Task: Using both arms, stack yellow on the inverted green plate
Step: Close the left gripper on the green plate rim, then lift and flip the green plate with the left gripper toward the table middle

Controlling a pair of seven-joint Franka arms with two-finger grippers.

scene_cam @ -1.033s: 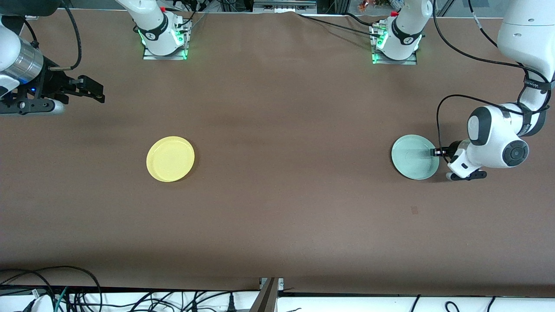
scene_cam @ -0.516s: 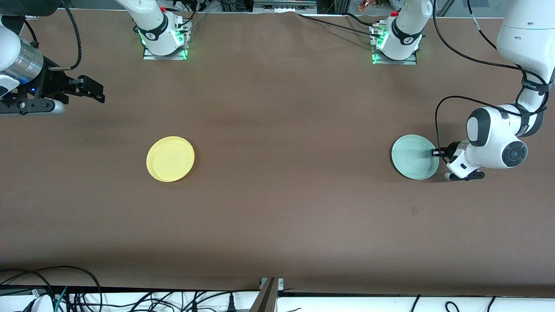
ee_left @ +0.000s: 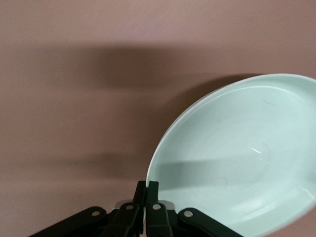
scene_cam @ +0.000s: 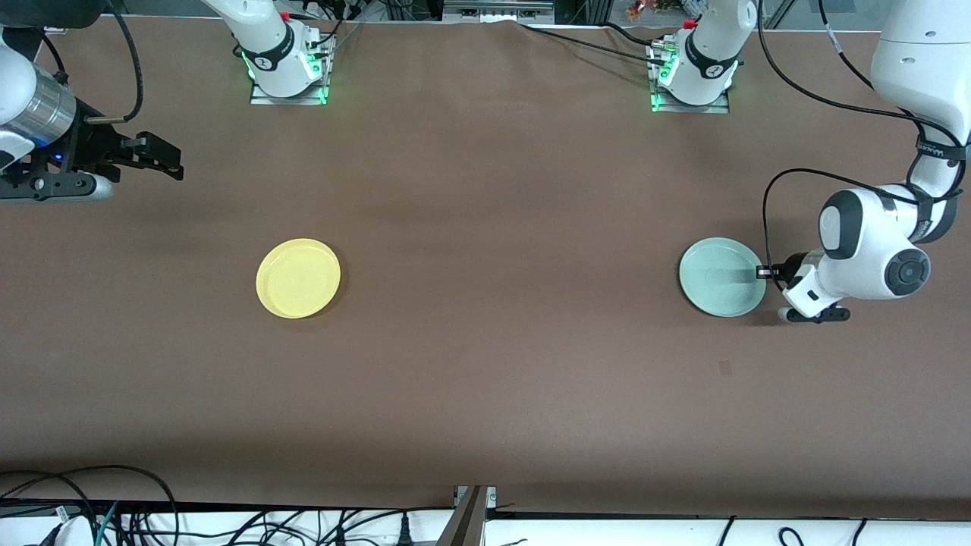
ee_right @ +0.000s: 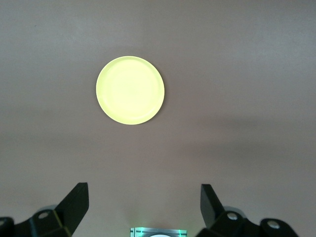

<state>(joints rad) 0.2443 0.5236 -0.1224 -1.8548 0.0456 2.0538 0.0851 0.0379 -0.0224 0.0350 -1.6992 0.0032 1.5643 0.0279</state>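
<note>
1 yellow plate (scene_cam: 298, 278), 1 green plate (scene_cam: 721, 276), 2 arms on table (scene_cam: 501, 189).

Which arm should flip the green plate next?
Left. Its tool is shut on the green plate rim, plate tilted. The right tool waits open, high above the table, with the yellow plate untouched.

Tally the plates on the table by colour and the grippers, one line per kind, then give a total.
Yellow plate: 1
Green plate: 1
Grippers: 2, the left gripper shut on the green plate's rim, the right gripper open, waiting at the right arm's end of the table
Total: 4
</note>
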